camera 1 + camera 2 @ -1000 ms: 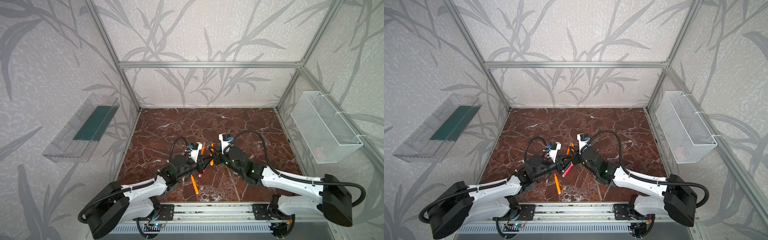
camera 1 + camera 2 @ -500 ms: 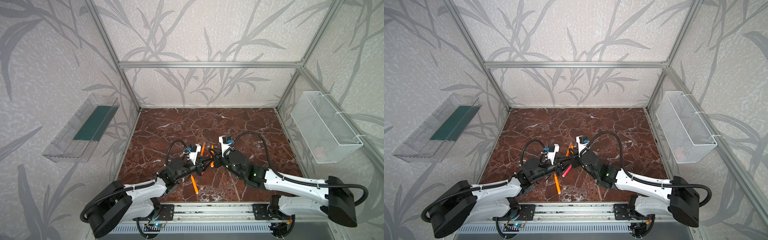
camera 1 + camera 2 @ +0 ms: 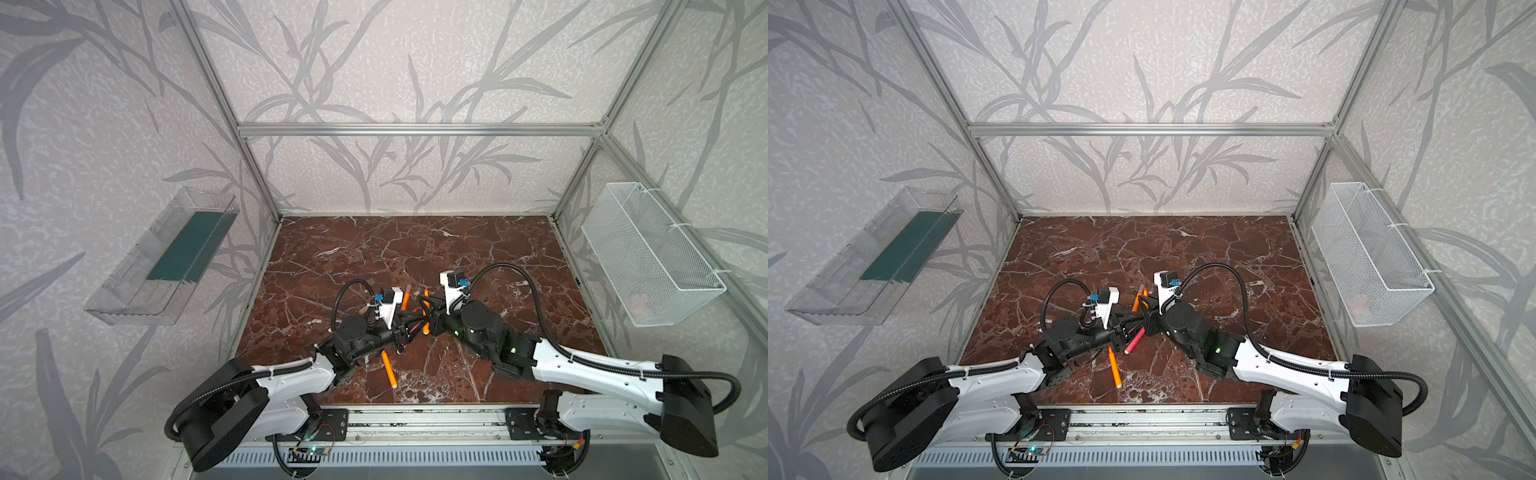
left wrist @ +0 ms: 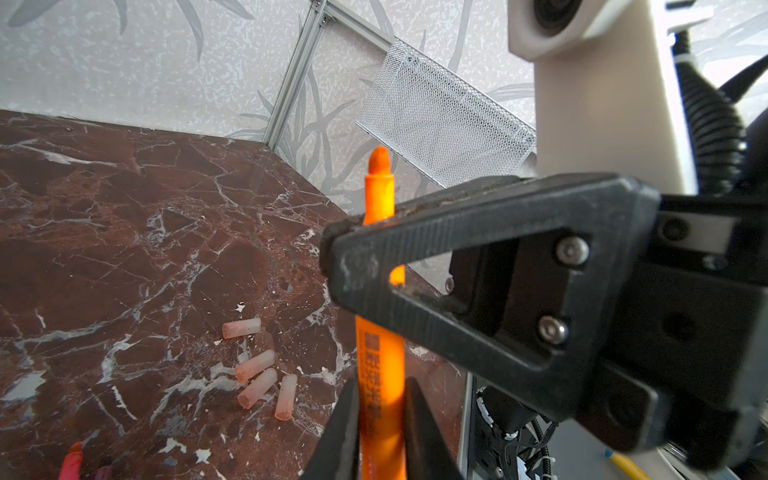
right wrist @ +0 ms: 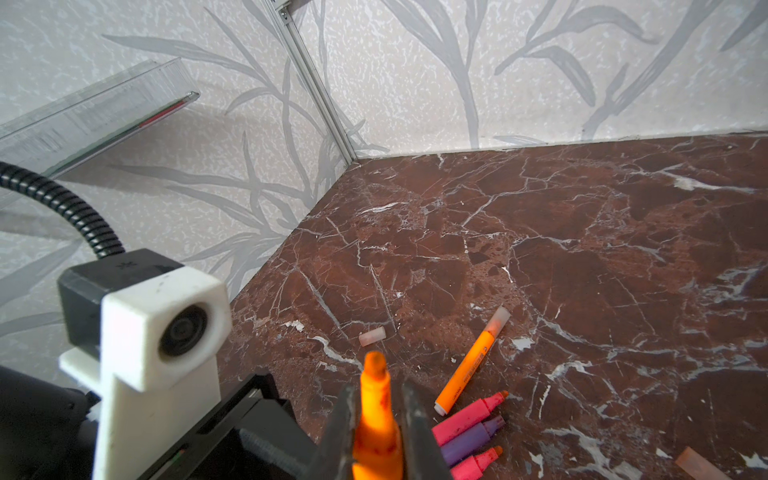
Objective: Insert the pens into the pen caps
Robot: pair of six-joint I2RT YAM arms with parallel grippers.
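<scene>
Both grippers meet over the middle of the table at one upright orange pen (image 4: 380,199). My left gripper (image 4: 381,384) has its fingers pressed against the pen's lower barrel. My right gripper (image 5: 377,399) is shut on the same pen near its bare tip (image 5: 375,365); one of its fingers (image 4: 478,232) crosses the left wrist view. Several loose pen caps (image 4: 257,388) lie together on the table, with another cap (image 5: 372,336) apart. A capped orange pen (image 5: 471,361), two pink-red pens (image 5: 469,415) and a purple pen (image 5: 473,440) lie beside the grippers. Another orange pen (image 3: 388,370) lies nearer the front.
A white wire basket (image 3: 648,257) hangs on the right wall and a clear plastic tray (image 3: 166,257) on the left wall. An aluminium rail (image 3: 415,419) runs along the table's front edge. The left wrist camera (image 5: 158,328) stands close beside my right gripper.
The right arm's elbow has swung slightly outward. Both grippers stay together at the orange pen.
</scene>
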